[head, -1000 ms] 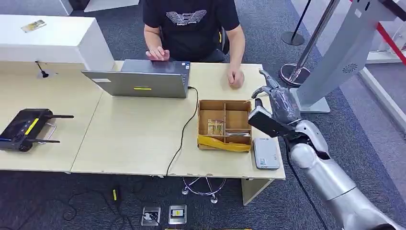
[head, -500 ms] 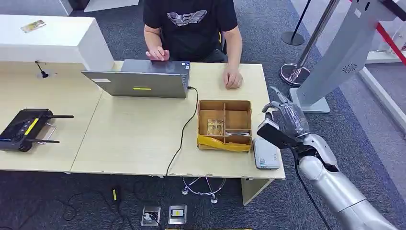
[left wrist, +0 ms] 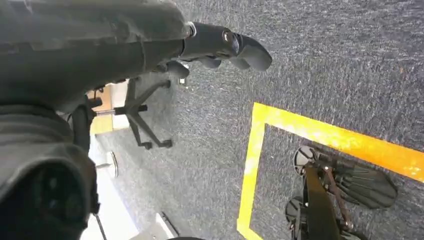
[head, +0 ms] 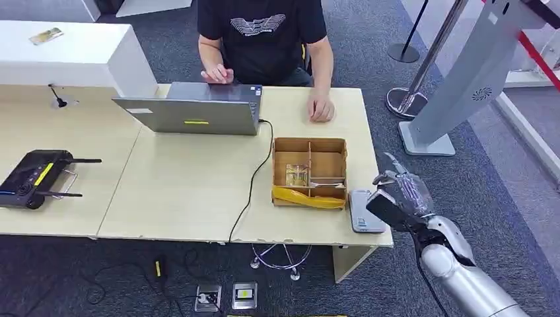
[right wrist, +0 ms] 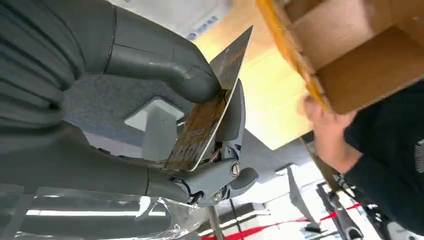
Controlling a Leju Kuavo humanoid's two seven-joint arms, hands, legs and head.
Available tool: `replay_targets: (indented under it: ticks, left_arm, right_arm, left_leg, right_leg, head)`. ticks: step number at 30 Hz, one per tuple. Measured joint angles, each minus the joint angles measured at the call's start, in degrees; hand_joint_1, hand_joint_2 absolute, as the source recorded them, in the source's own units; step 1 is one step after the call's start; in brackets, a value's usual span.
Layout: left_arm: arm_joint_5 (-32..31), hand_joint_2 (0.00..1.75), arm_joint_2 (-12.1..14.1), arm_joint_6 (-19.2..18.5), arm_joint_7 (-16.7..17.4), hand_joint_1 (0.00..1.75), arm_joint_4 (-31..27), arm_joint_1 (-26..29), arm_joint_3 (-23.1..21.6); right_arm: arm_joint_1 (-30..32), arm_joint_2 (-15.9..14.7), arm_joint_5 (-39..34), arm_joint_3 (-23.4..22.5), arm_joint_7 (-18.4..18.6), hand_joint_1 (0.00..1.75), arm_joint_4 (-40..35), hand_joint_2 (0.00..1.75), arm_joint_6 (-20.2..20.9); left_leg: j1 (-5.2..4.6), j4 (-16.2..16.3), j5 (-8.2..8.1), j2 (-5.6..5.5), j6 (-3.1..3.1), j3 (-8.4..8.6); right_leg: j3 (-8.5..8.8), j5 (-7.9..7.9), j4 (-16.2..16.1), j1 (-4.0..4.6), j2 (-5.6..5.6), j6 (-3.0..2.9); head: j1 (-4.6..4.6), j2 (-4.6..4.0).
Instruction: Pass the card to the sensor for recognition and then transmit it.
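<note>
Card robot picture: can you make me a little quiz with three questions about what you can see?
1. True or false: the right hand pinches the card.
2. Which lies nearest the right hand in the head view? A) the laptop B) the grey sensor C) the black controller
3. Fill in: the cardboard box stands on the ____.

Key: 1 true. 2 B, at the corner of the table. 3 table.
</note>
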Motion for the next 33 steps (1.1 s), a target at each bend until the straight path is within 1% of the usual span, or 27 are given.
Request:
replay_targets:
  ticks: [3, 7, 14, 20, 27, 28, 29, 30, 31, 32, 33]
  left_arm:
    - [0.00, 0.00, 0.00, 0.00, 0.00, 0.00, 0.00, -0.03, 0.00]
    - [0.04, 0.00, -0.11, 0.00, -0.02, 0.00, 0.00, -0.04, -0.07]
    - [0.18, 0.00, 0.07, -1.53, -0.04, 0.00, 0.00, -0.05, -0.35]
    - [0.15, 0.00, 0.28, -1.62, -0.13, 0.00, 0.00, -0.06, -0.42]
    - [0.11, 0.00, 0.55, -1.45, -0.35, 0.00, 0.00, -0.06, -1.24]
    - [0.85, 0.00, 0.11, 0.03, -1.00, 0.00, 0.00, -0.06, -1.36]
    - [1.88, 0.00, -1.34, 3.16, -2.15, 0.00, 0.00, -0.07, -1.38]
    - [2.64, 0.00, -3.51, 7.33, -3.54, 0.00, 0.00, -0.13, -1.38]
    - [2.99, 0.00, -5.28, 9.68, -4.46, 0.00, 0.02, -0.13, -1.38]
    - [3.06, 0.00, -6.78, 10.03, -4.81, 0.00, -0.02, -0.32, -1.40]
    - [3.13, 0.00, -7.89, 10.03, -4.92, 0.00, -0.02, -0.48, -1.42]
  right_arm:
    - [0.57, -0.48, -0.44, 0.28, 0.17, 1.75, -0.13, 1.75, -0.37]
    - [1.90, -1.25, -1.29, 0.90, 0.70, 1.75, -0.13, 1.75, -0.79]
    - [4.35, -1.83, -1.92, 2.42, 0.33, 1.75, 0.31, 1.75, -2.95]
    - [4.48, -2.67, -2.10, 3.36, 0.17, 1.75, 0.87, 1.75, -2.99]
    - [4.82, -3.87, -1.62, 5.50, 0.74, 1.75, 0.87, 1.75, -3.06]
    - [4.65, -3.87, -1.53, 5.86, 0.40, 1.75, 0.89, 1.75, -2.58]
    - [4.08, -3.65, -0.85, 6.41, 0.13, 1.75, 0.98, 1.75, -1.94]
    - [2.94, -3.00, 0.02, 7.36, 0.13, 1.75, 1.31, 1.75, -1.12]
    - [1.55, -2.30, 0.39, 8.06, 0.09, 1.75, 1.90, 1.75, -0.46]
    - [0.38, -1.57, 0.46, 8.61, -0.09, 1.75, 2.45, 1.75, 0.13]
    - [-0.49, -1.27, 0.42, 8.96, -0.26, 1.75, 3.02, 1.75, 0.51]
  left_leg:
    - [0.00, -0.01, -0.01, 0.23, -0.01, 0.01]
    - [0.00, -0.01, 0.00, 0.23, -0.01, 0.02]
    - [0.00, -0.01, -0.01, 0.25, -0.01, 0.02]
    - [0.00, -0.01, 0.00, 0.25, -0.01, 0.02]
    - [0.00, -0.01, 0.00, 0.26, -0.01, 0.01]
    - [-0.01, -0.01, -0.01, 0.27, -0.01, -0.01]
    - [-0.02, -0.02, -0.01, 0.29, -0.01, -0.03]
    - [-0.08, -0.01, -0.01, 0.41, 0.00, -0.02]
    - [-0.19, -0.02, 0.00, 0.54, 0.00, -0.01]
    - [-0.23, -0.01, 0.01, 0.56, 0.03, -0.01]
    - [-0.23, -0.01, 0.04, 0.50, 0.06, -0.02]
  right_leg:
    - [-0.05, 0.06, 0.00, 0.00, 0.12, -0.04]
    - [-0.05, 0.06, 0.00, 0.00, 0.18, -0.04]
    - [-0.07, 0.06, 0.00, 0.00, 0.24, -0.04]
    - [-0.06, 0.07, 0.00, 0.00, 0.23, -0.04]
    - [-0.06, 0.07, 0.00, 0.00, 0.24, -0.03]
    - [-0.06, 0.07, 0.00, -0.01, 0.29, -0.03]
    - [-0.07, 0.09, 0.00, -0.03, 0.32, -0.02]
    - [-0.10, 0.16, 0.00, -0.08, 0.36, -0.02]
    - [-0.20, 0.20, 0.03, -0.17, 0.44, 0.04]
    - [-0.23, 0.20, 0.06, -0.21, 0.48, 0.04]
    - [-0.21, 0.20, 0.05, -0.21, 0.42, 0.04]
  head:
    - [-0.02, 0.00]
    - [0.00, 0.00]
    - [0.00, 0.00]
    - [0.00, 0.00]
    - [-0.02, 0.00]
    - [-0.04, 0.00]
    - [-0.02, 0.00]
    - [-0.02, 0.00]
    - [-0.11, 0.00]
    - [-0.15, 0.00]
    - [0.04, 0.00]
